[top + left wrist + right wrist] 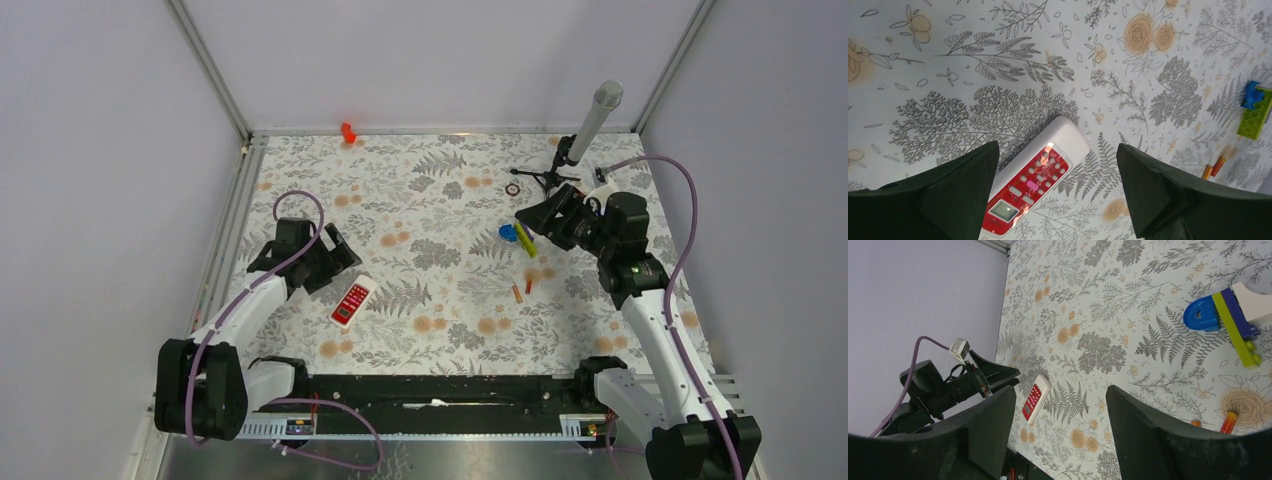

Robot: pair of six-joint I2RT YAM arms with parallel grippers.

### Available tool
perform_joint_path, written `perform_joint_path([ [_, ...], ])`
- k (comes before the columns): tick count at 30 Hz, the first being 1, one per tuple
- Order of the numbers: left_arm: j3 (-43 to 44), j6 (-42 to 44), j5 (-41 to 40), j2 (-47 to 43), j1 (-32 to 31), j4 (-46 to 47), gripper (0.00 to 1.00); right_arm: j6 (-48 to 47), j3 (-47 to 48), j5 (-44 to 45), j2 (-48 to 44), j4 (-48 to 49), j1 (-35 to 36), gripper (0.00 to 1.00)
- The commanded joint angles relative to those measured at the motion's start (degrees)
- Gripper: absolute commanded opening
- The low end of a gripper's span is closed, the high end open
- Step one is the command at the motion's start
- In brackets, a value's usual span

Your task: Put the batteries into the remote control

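Nothing loaded yet: remote control lies btn-side up; batteries loose, close together; left gripper & right gripper jaws spread, empty.

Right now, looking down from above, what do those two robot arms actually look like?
The left arm and right arm match: white tube-like links between chunky black joints. A purple cable loops along each one. The jaws are a pair of black wedges. A small green light glows on the right one.
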Motion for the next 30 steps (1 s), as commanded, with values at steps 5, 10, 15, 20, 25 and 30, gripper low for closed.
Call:
perform_joint_path([
  [5, -6.02, -3.13, 0.85, -1.64, -1.47, 10.26, 0.93, 0.44, -2.05, -0.74, -2.0, 1.87, -0.26, 0.74],
  [10, -9.43, -3.01, -0.74, -2.78, -2.24, 9.26, 0.94, -0.23, -1.91, -0.78, -1.32, 0.92, -0.22, 0.74],
  [15, -10.56, -3.33, -1.12, -6.3, -5.75, 7.18, 0.94, -0.89, -1.96, -0.11, -2.11, 0.02, -0.26, 0.74],
  [20, -9.7, -5.66, -8.26, -7.59, -15.03, 2.41, 0.95, -3.11, -1.54, 4.21, -3.29, -1.87, -0.26, 0.73],
  [25, -9.34, -7.1, -14.79, -5.16, -20.73, -0.39, 0.92, -3.99, -1.72, 5.91, -3.52, -2.44, -0.26, 0.73],
  [30, -6.89, -8.83, -21.13, -0.77, -26.78, -2.53, 0.9, -4.11, -2.83, 5.57, -3.29, -2.58, -0.26, 0.74],
])
